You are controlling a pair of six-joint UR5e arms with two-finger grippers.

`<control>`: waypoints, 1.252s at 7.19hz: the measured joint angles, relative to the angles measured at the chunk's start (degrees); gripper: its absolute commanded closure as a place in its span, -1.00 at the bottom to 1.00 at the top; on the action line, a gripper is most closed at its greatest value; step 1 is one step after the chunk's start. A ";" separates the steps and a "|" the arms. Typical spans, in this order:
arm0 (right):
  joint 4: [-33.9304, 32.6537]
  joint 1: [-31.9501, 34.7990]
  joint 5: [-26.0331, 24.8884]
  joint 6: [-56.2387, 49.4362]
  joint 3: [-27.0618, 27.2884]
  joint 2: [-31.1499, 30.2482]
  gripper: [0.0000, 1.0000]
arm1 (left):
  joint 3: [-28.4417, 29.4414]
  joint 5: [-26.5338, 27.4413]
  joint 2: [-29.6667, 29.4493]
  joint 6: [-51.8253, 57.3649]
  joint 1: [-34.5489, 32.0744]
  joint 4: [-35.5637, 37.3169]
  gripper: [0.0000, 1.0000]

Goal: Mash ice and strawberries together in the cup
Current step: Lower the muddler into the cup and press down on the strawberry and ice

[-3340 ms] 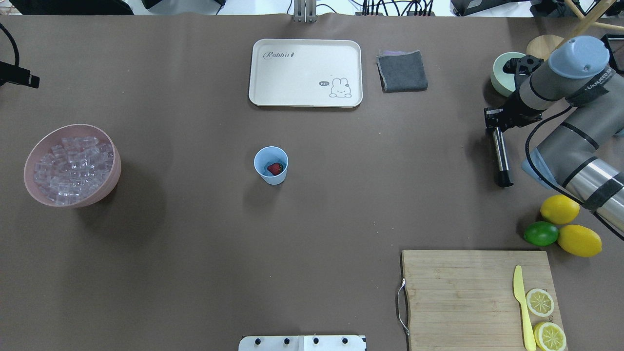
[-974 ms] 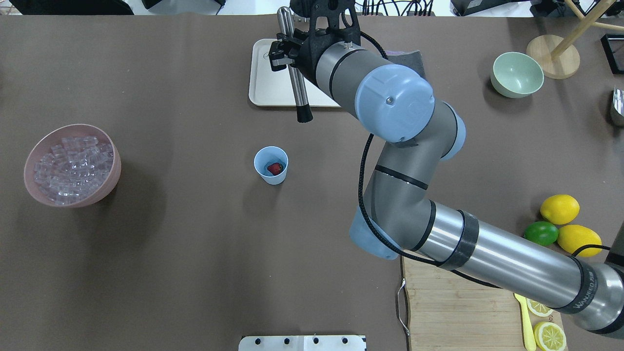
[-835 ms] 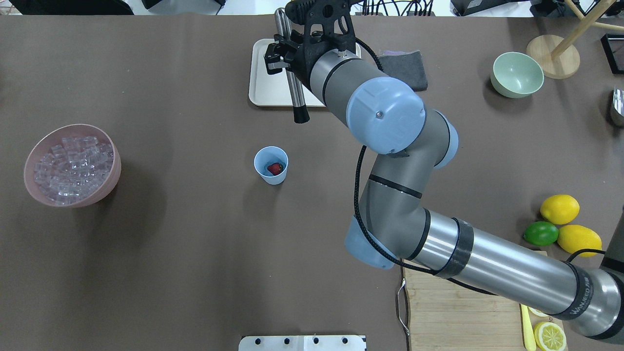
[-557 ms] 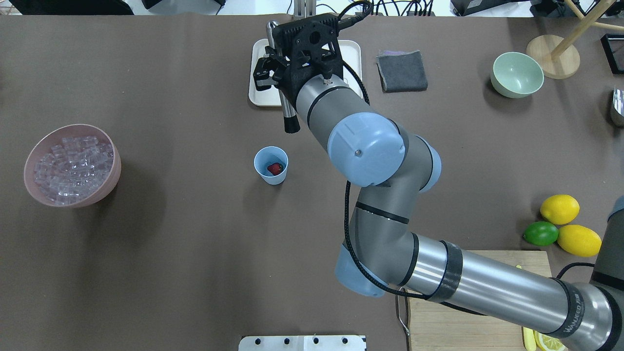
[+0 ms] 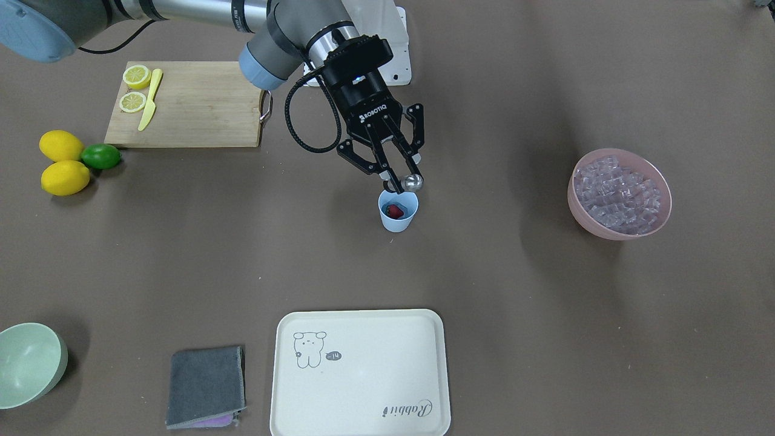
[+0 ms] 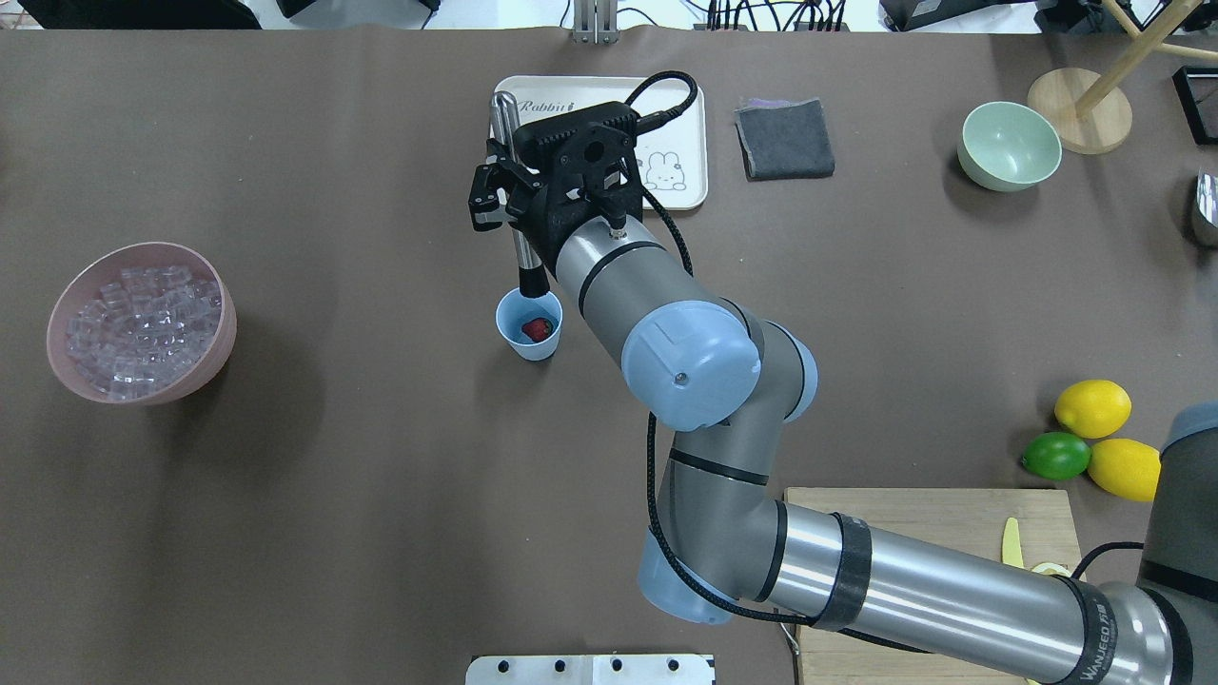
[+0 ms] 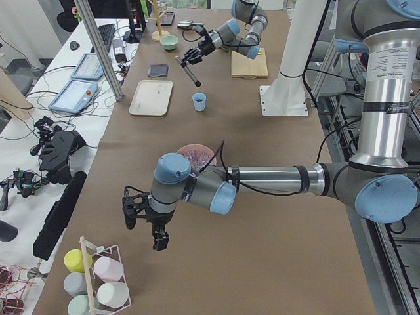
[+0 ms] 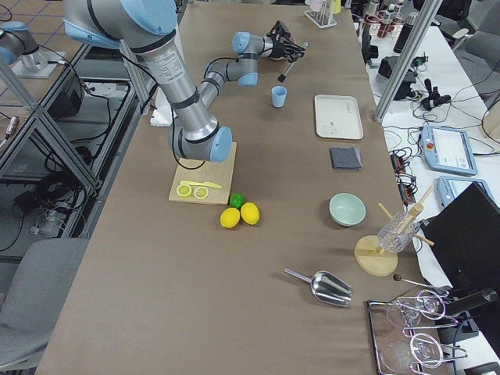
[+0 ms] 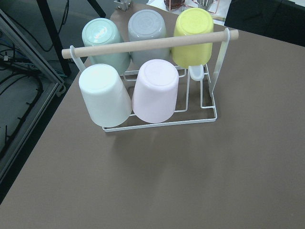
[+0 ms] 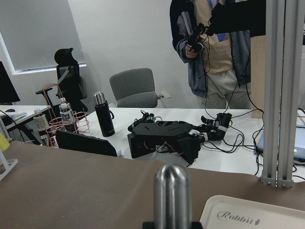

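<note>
While the right jaws clamp a muddler (image 6: 523, 249), the cup (image 6: 533, 350) (strawberry (image 6: 539, 329) inside) sits below at its tip.

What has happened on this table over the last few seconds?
The right tool, shut on the metal masher, swung in from the robot's right, past the tray, and brought its black end above the cup. The cup, strawberry and ice stayed put.
</note>
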 measured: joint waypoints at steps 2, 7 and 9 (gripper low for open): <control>3.15 -0.52 -2.16 1.02 -2.73 -0.16 1.00 | 0.21 0.03 0.00 -0.02 -0.03 -0.02 -0.95; 3.77 -3.44 -7.81 1.20 -5.47 -0.19 1.00 | 1.08 -0.06 -0.02 0.04 -0.06 -0.06 -0.95; 4.06 -3.56 -8.76 1.23 -6.54 0.70 1.00 | 1.42 -0.06 -0.07 0.05 -0.01 -0.06 -0.95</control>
